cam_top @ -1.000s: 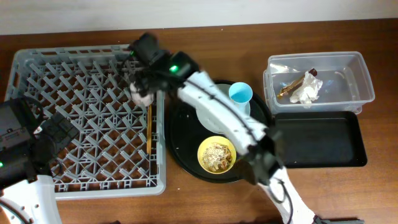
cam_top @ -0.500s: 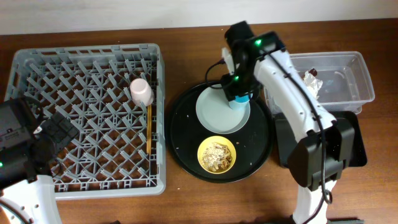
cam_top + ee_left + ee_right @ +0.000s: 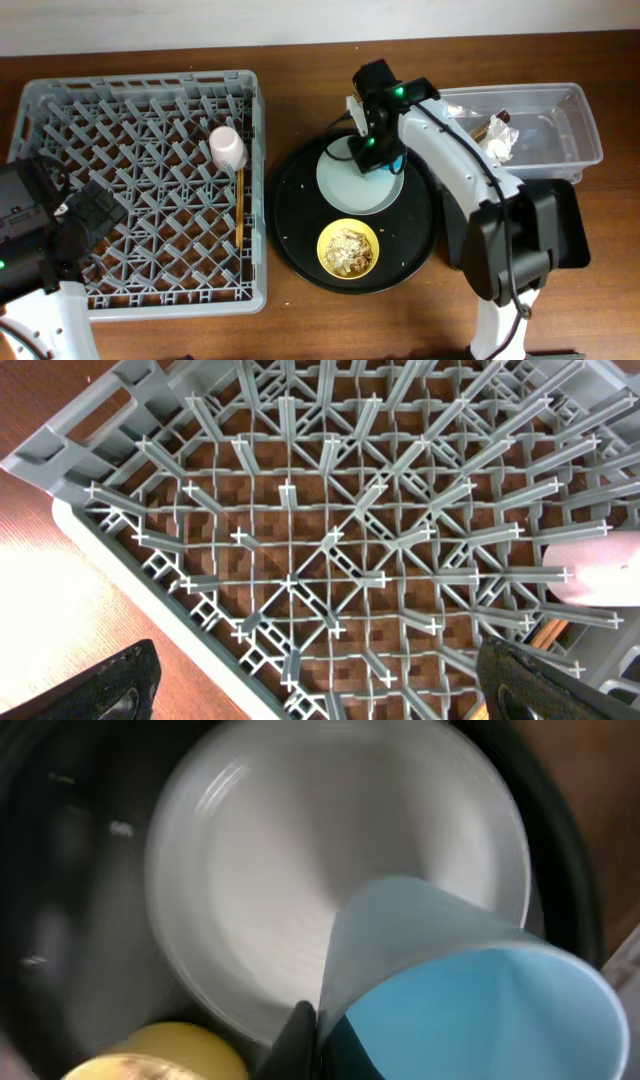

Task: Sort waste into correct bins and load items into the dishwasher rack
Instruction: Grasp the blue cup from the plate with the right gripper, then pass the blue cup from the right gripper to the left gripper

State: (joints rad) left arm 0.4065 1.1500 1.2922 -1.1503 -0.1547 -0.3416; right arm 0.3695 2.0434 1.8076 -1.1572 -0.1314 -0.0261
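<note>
Blue cup, at the plate's two o'clock, is clenched in the right gripper; the left gripper gapes over the rack.

Left end effector jaws wide apart; right end effector tight on wall of blue cup, arm outstretched.

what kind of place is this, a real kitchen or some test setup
Probably a staged dish-clearing test bench, not a real kitchen: a grey dishwasher rack on a wooden table, a round black tray holding a plate, and a clear tub of waste.
</note>
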